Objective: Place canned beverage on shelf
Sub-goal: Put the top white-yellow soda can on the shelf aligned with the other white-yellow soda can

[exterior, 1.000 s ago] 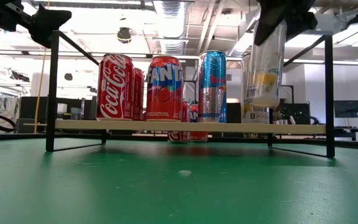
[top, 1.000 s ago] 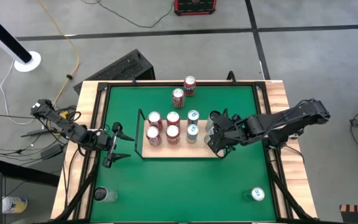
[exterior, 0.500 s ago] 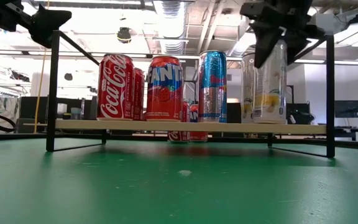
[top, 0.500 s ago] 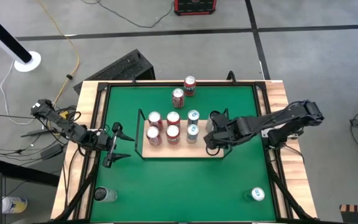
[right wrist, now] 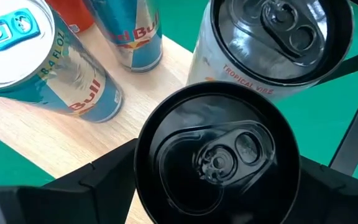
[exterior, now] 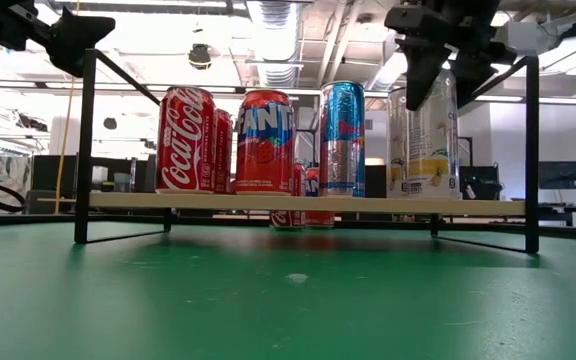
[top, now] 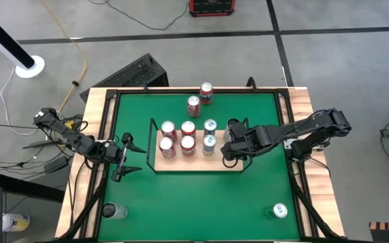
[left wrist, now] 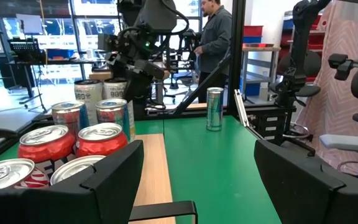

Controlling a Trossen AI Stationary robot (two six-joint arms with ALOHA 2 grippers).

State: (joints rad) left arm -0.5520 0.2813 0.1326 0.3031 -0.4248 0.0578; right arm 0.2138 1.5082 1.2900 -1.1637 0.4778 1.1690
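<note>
The right end effector [exterior: 438, 60] straddles the top of a pale slim can [exterior: 430, 140] that stands on the shelf [top: 181, 162] at its right end, beside a matching can [right wrist: 272, 43]. Its fingers look spread, probably letting go; contact is hard to judge. The left end effector [top: 128, 156] waits spread left of the shelf.

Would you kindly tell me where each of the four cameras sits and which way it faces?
High view: overhead, looking straight down on the shelf, left gripper and right gripper.
Low view: at tabletop height, looking level across at the Coca-Cola can; the right gripper hangs in from above.
Left wrist view: along the shelf, own fingers low.
Right wrist view: down onto the black-topped can.
Both wrist views share the Red Bull cans.
</note>
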